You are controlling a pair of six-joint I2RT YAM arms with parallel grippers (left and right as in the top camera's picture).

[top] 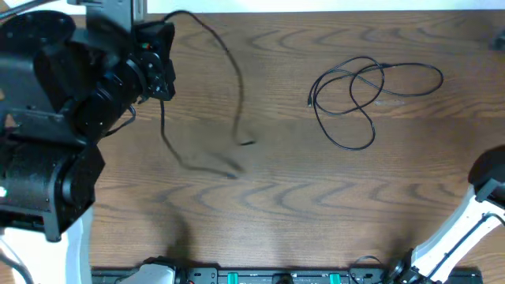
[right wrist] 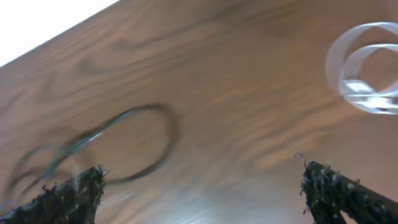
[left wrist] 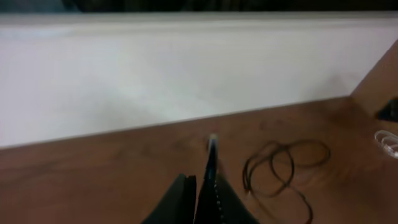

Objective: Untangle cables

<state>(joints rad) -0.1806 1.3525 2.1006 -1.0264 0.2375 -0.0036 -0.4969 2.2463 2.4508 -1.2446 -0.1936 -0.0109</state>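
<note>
One long black cable (top: 237,95) hangs from my left gripper (top: 162,75) at the table's far left; its two strands trail down onto the wood and look blurred. In the left wrist view the left gripper (left wrist: 199,182) is shut on this cable (left wrist: 212,155), which sticks out past the fingertips. A second black cable (top: 367,91) lies in loose loops at the right, also seen as the loops (left wrist: 280,168). My right gripper (right wrist: 202,177) stands wide open above the table with nothing between its fingers, part of that black cable's loop (right wrist: 149,143) lying to its left. A white cable (right wrist: 367,68) lies coiled to its upper right.
The bulky left arm (top: 55,118) fills the table's left side. The right arm (top: 485,189) comes in at the lower right corner. A white wall (left wrist: 186,74) borders the table's far edge. A dark rail (top: 237,276) runs along the front edge.
</note>
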